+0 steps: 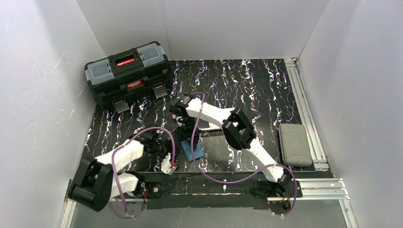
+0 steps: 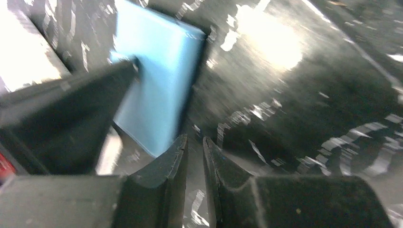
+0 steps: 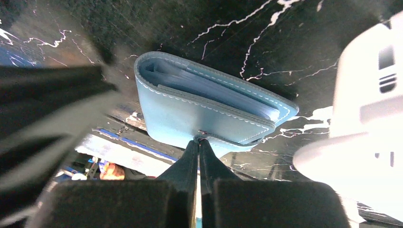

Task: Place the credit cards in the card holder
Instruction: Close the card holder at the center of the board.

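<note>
The teal-blue card holder [image 1: 192, 152] sits folded near the table's front edge, between the two arms. In the right wrist view the card holder [image 3: 204, 111] shows its stitched edge and clear inner sleeves. My right gripper [image 3: 199, 140] is shut on its snap tab, and from above the right gripper [image 1: 186, 137] reaches down just behind it. My left gripper [image 1: 176, 160] hovers just left of the holder. In the left wrist view the left gripper [image 2: 195, 143] shows a narrow gap with only table between its jaws, beside the card holder [image 2: 157, 80]. No credit cards are visible.
A black toolbox [image 1: 128, 76] stands at the back left. A grey flat case [image 1: 294, 144] lies at the right beside aluminium rails [image 1: 304, 95]. White walls close in three sides of the black marbled table [image 1: 247, 85].
</note>
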